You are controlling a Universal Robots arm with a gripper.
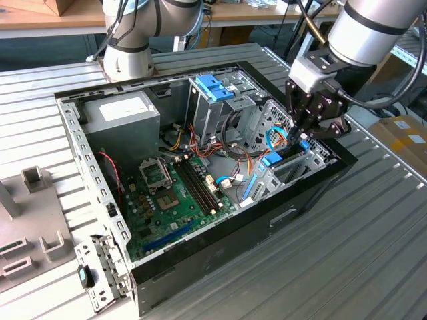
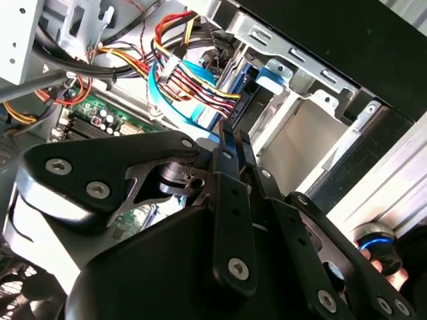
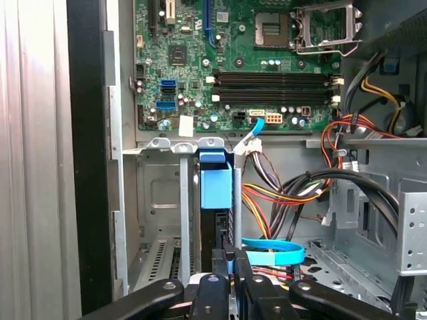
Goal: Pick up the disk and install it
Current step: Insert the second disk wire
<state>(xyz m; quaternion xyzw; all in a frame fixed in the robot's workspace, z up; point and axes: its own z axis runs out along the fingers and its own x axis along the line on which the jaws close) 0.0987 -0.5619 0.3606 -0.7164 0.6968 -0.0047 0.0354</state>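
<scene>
One black metal gripper [image 1: 303, 133] clenched tight above the blue-railed disk [image 3: 216, 187] seated edgewise in its grey steel bay [image 3: 163, 200].

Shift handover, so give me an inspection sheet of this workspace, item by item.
Surface: ribbed metal table carrying an open computer case.
Job's things: the disk, edged in blue, stands on edge in the drive bay at the case's end on the exterior view's right.
Clutter: grey fixture blocks and a small metal bracket on the exterior view's left.
Grippers: gripper shut on the disk's upper edge, fingers together in both wrist views.
Cables: coloured wire bundles and a blue flat cable beside the bay.
Surroundings: a second robot base behind the case; cardboard boxes.
</scene>
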